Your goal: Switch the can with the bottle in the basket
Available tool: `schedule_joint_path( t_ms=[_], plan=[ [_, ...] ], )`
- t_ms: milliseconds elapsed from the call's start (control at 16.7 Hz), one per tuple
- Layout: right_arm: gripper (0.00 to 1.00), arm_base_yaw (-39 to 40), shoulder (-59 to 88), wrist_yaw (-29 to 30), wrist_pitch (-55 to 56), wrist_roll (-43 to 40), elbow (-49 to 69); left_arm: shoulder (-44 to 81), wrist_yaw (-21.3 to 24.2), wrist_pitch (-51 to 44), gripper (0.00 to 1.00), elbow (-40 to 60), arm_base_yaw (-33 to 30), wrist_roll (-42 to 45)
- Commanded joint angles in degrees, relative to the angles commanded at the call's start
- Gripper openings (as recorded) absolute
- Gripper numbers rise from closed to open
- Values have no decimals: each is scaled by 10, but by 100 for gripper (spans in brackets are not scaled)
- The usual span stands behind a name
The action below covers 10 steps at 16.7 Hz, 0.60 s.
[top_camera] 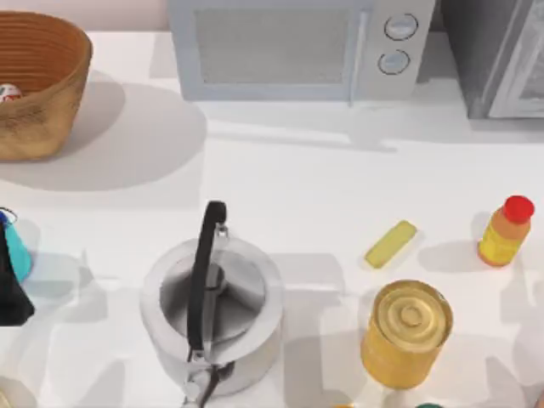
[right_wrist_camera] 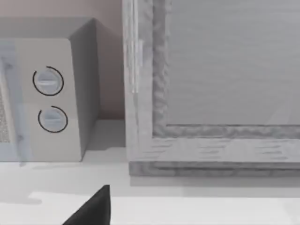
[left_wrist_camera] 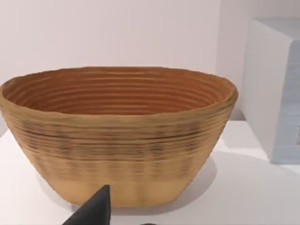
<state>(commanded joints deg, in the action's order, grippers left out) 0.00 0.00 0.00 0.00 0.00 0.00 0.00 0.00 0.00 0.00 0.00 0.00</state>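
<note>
Basket (top_camera: 38, 85) at ten o'clock with can (top_camera: 10, 92) inside, bottle (top_camera: 505, 231) at three o'clock on counter (top_camera: 323, 195), left tool (top_camera: 10, 272) at nine, grip state can't tell.

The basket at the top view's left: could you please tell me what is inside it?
In the top view, a small white and red piece shows inside the basket, likely the can. The picture's edge cuts off the rest. In the left wrist view, the near wall hides the basket's floor.
</note>
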Motion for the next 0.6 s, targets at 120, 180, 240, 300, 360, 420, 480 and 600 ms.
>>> schedule_joint_path(
  t_ms=[120, 180, 240, 300, 360, 420, 480, 600],
  plan=[
    [100, 0, 0, 0, 0, 0, 0, 0, 0, 0, 100, 0, 0, 0],
    [100, 0, 0, 0, 0, 0, 0, 5, 0, -2, 100, 5, 1, 0],
    [100, 0, 0, 0, 0, 0, 0, 15, -1, -7, 100, 16, 3, 0],
    [100, 0, 0, 0, 0, 0, 0, 30, -2, -13, 100, 32, 5, 0],
    [100, 0, 0, 0, 0, 0, 0, 51, -3, -23, 100, 54, 8, 0],
    [100, 0, 0, 0, 0, 0, 0, 78, -3, -35, 100, 81, 11, 0],
    [100, 0, 0, 0, 0, 0, 0, 109, -3, -49, 100, 112, 14, 0],
    [100, 0, 0, 0, 0, 0, 0, 183, -2, -85, 100, 186, 20, 2]
  ],
)
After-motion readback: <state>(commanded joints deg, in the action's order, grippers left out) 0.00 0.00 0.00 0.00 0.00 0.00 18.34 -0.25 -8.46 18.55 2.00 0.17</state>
